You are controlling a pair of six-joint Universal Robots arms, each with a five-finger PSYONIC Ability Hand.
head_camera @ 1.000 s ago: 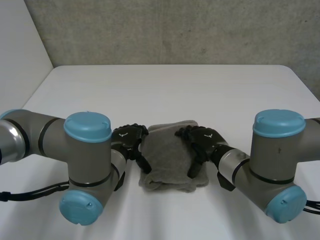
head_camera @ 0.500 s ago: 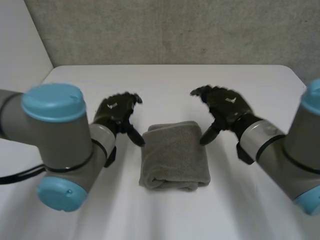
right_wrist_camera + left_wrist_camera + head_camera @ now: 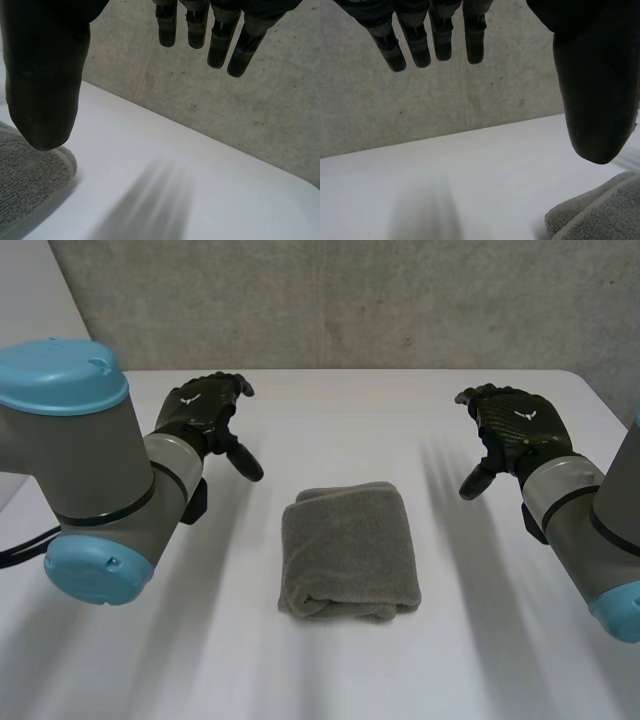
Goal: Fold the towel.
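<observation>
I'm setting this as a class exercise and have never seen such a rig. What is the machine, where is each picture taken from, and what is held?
A robot with two grey arms, each ending in a black hand. The head view looks down from behind the arms; each wrist view looks along its own hand's palm. On the white table lies a grey towel, folded into a thick bundle. The left hand and right hand are open, either side of the towel, clear of it, holding nothing.

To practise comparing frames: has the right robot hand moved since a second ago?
Yes. The right robot hand, earlier on the towel, now hangs open clear of it, rightward and toward the table's far edge.
</observation>
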